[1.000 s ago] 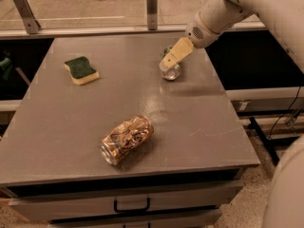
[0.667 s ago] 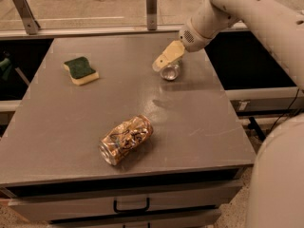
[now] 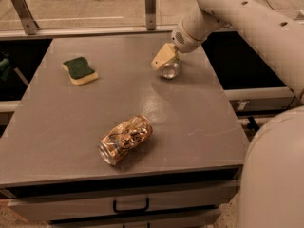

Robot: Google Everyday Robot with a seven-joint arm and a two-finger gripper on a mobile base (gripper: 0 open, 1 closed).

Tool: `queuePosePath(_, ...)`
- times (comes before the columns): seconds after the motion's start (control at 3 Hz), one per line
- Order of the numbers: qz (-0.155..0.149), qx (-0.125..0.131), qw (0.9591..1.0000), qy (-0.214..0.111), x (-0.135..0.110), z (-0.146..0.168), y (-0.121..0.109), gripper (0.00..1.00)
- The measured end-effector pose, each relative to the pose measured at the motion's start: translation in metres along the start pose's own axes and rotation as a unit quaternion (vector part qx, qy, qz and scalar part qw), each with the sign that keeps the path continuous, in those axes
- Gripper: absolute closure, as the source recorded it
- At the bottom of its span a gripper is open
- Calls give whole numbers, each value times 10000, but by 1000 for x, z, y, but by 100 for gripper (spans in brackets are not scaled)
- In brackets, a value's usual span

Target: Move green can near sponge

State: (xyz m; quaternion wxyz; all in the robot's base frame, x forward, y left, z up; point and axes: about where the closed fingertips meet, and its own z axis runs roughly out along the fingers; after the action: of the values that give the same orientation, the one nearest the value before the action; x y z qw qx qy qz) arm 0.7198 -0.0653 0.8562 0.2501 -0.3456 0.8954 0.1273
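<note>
The gripper (image 3: 165, 61) sits over the green can (image 3: 170, 72) at the far right of the table (image 3: 199, 122), well apart from the sponge (image 3: 80, 71) at far left; a good move, I judge, needs a firm hold, then a straight leftward carry behind the orange-brown can (image 3: 125, 139). Only the can's silver end shows, and whether the gripper grips it or merely touches it cannot be told

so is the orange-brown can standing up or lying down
Lying on its side: the orange-brown can shows its silver end sideways. The hand is at the green can.
</note>
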Motion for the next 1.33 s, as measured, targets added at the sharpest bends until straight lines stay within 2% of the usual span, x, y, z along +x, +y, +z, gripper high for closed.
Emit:
queuePosePath(0.33,-611,147,9978,-189,-12,-11,18,64)
queuePosePath(0.67,-1565,294,9858,-542,-27,-41,39,88)
queuePosePath(1.0,-2439,299,9662,-779,-39,-79,56,100)
queuePosePath(1.33,-2917,297,9529,-771,-39,-76,60,100)
